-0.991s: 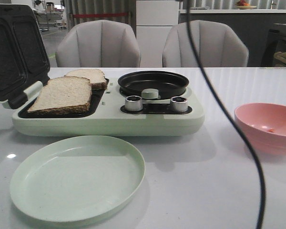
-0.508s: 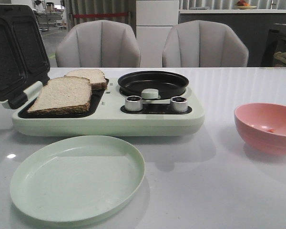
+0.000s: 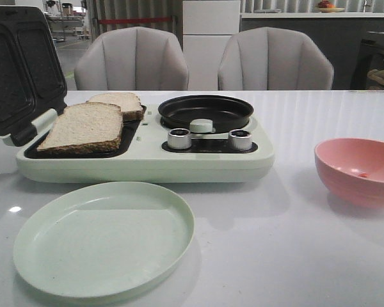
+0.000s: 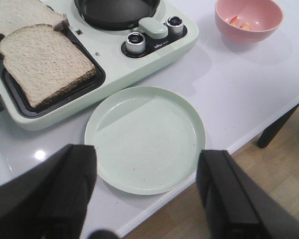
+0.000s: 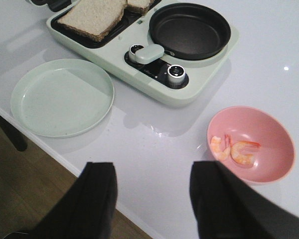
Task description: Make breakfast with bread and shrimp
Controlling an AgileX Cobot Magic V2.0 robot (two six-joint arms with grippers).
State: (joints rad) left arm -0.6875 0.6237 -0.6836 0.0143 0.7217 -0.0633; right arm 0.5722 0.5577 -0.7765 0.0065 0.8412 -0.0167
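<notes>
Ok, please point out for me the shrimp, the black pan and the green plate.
shrimp (image 5: 232,151): right wrist view, between the two curved bodies in the pink bowl.
black pan (image 5: 189,31): right wrist view, bare inner floor.
green plate (image 3: 102,238): front view, flat centre.

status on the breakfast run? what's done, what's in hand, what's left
Done: both slices of bread lie on the open sandwich maker's grill plate.
In hand: nothing. The left gripper hangs open above the green plate, the right gripper open above the table edge.
Left: both shrimp sit in the pink bowl, the black pan and green plate are empty.
</notes>
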